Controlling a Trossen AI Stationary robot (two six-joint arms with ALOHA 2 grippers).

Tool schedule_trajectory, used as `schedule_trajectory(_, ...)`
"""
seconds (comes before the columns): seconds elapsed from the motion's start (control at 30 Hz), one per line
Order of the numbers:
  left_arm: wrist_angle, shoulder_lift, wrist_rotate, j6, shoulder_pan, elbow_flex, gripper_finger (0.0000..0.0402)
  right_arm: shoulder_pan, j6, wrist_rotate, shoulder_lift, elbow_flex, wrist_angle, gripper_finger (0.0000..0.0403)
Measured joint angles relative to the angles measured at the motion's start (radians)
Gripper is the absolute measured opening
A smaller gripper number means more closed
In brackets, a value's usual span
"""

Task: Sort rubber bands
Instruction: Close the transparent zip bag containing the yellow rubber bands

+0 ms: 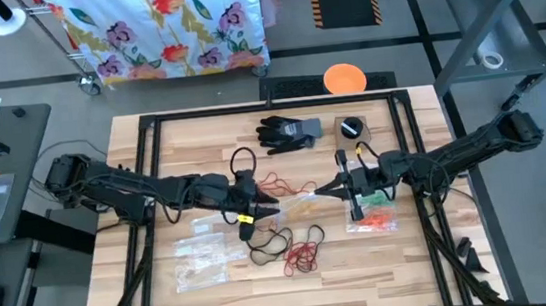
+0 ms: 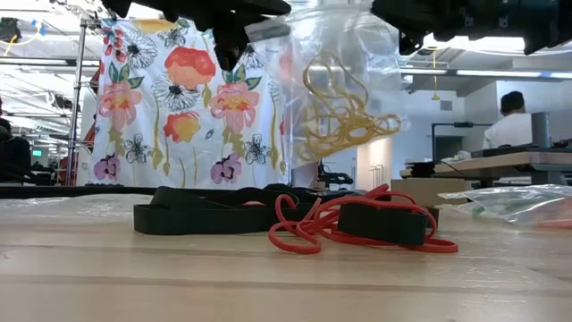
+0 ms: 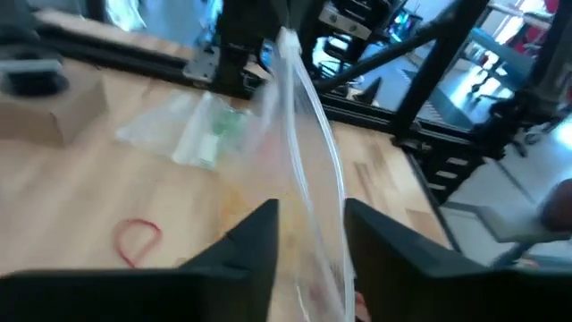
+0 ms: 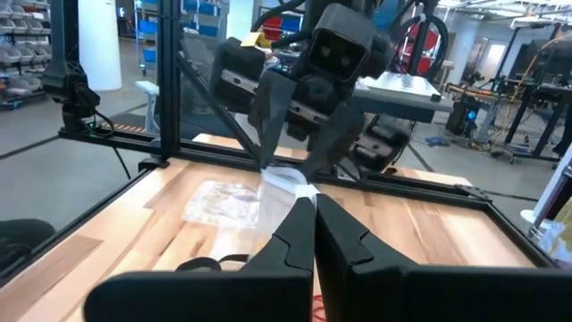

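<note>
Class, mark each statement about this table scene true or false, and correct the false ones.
1. A clear bag holding yellow rubber bands hangs above the table between the two grippers. True.
2. The right gripper is shut on that bag's edge. True.
3. The black glove lies inside a bag. False: it lies bare on the wood at the table's far side.
4. The left gripper is clamped tight on the bag. False: its fingers stand apart, with the bag's film between them.
5. Red rubber bands lie loose on the table. True.
</note>
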Motion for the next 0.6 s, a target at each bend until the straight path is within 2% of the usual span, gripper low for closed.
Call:
schedule_trajectory(0.17, 0.053, 0.0, -0.021, 0.114, 0.027, 0.058, 0.0183, 0.0, 0.031, 0.007, 0.0, 0.0, -0.012, 0.0)
schedule_trajectory(0.33, 0.269, 0.035, 0.065, 0.165, 0.032, 0.095, 0.0207, -0.001, 0.062, 0.079, 0.0, 0.0, -0.027, 0.0)
schedule_trajectory(0.5, 0.323, 0.225, 0.032, 0.19, 0.03, 0.135, 0.021, 0.004, 0.079, 0.083, 0.0, 0.0, -0.03, 0.0)
schedule_trajectory(0.6, 0.446, 0.333, 0.031, 0.247, 0.03, 0.172, 0.021, 0.016, 0.079, 0.083, 0.0, 0.0, -0.038, 0.0)
